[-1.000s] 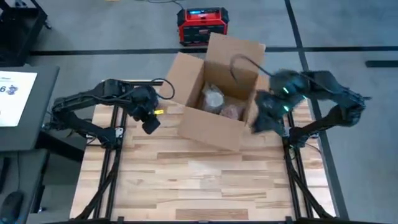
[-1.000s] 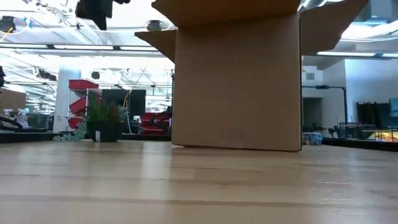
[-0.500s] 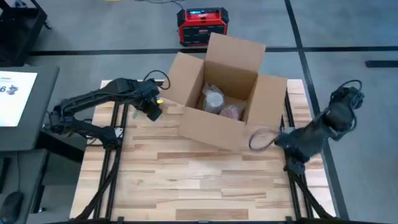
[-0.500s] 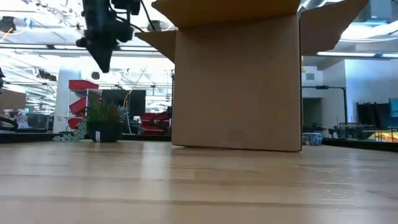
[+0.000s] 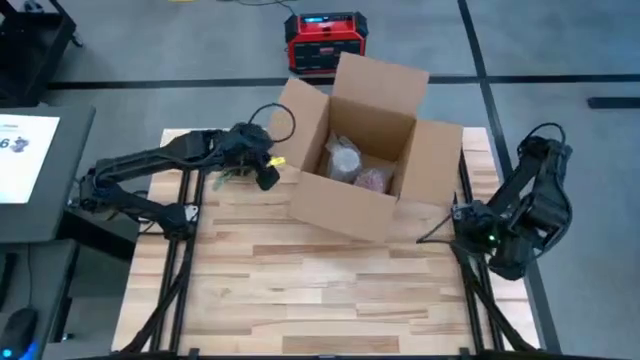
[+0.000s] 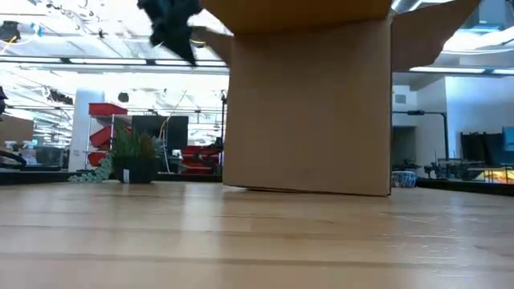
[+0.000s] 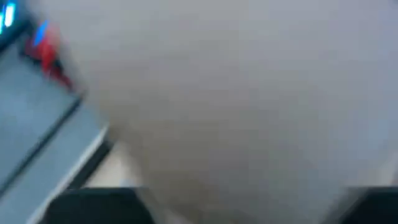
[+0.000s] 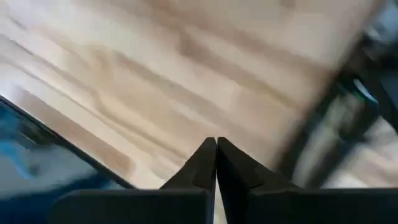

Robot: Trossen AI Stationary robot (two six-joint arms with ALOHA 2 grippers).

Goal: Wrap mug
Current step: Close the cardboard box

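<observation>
An open cardboard box [image 5: 350, 190] stands on the wooden table [image 5: 300, 290], its flaps spread. Two bundles lie inside it, one in clear wrap [image 5: 343, 158] and one reddish [image 5: 375, 180]. No bare mug shows. My left gripper [image 5: 268, 176] hangs off the table beside the box's left flap [image 5: 292, 118], open; in its wrist view blurred cardboard [image 7: 236, 106] fills the picture. In the low view the left gripper [image 6: 175, 28] shows high at the box's left. My right gripper [image 8: 216, 144] is shut and empty over the table's right side [image 5: 440, 235]. My left gripper stands right by the box's left wall and flap; whether it touches the cardboard I cannot tell.
A red power unit [image 5: 326, 42] sits on the floor beyond the table's far edge. A grey side desk [image 5: 30, 170] stands to the left. Bare wood lies in front of the box toward the near edge.
My left gripper has moved toward the table's right, up to the box's left flap. My right arm has swung away from the box's right side, down and toward the table's right edge, and folded there.
</observation>
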